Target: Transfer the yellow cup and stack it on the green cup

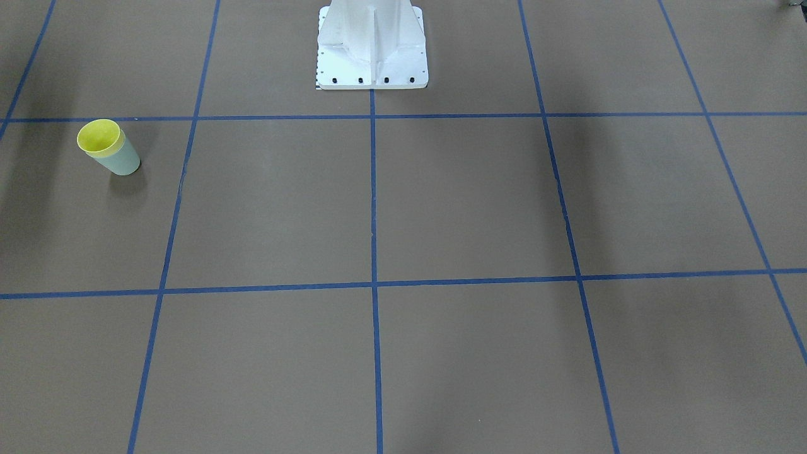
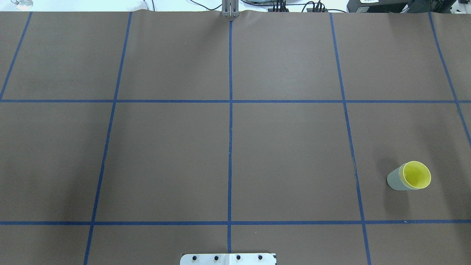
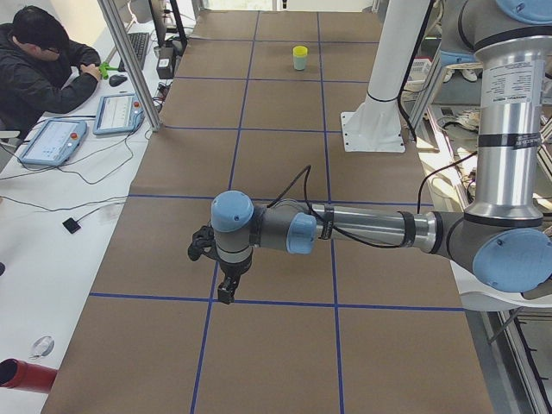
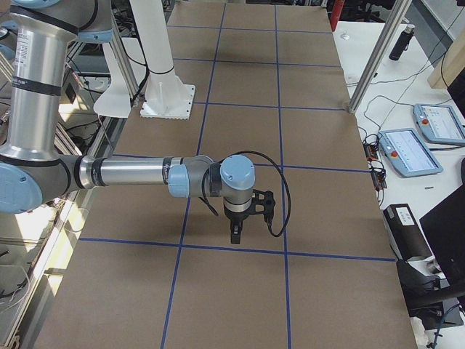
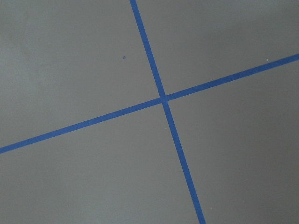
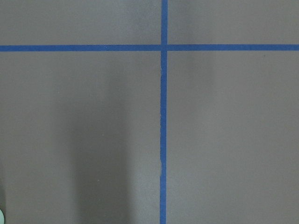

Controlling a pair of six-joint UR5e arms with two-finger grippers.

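- The yellow cup (image 2: 417,175) sits nested in the green cup (image 2: 395,179) with only its rim showing. The pair stands upright on the table (image 2: 287,158), on the robot's right.
- So the stacking looks done, and the step in hand is the finish.
- The left gripper (image 3: 226,291) and right gripper (image 4: 235,234) hang over the blue tape lines (image 5: 163,99), touching neither cup. Both show only in the side views, and they are wide open.
- The next move probably calls only for parking the arms without disturbing the stack.

brown table surface (image 2: 165,158), blue tape grid (image 2: 230,147), white side desk (image 3: 43,250), aluminium frame posts (image 3: 131,65), seated person (image 3: 39,69)
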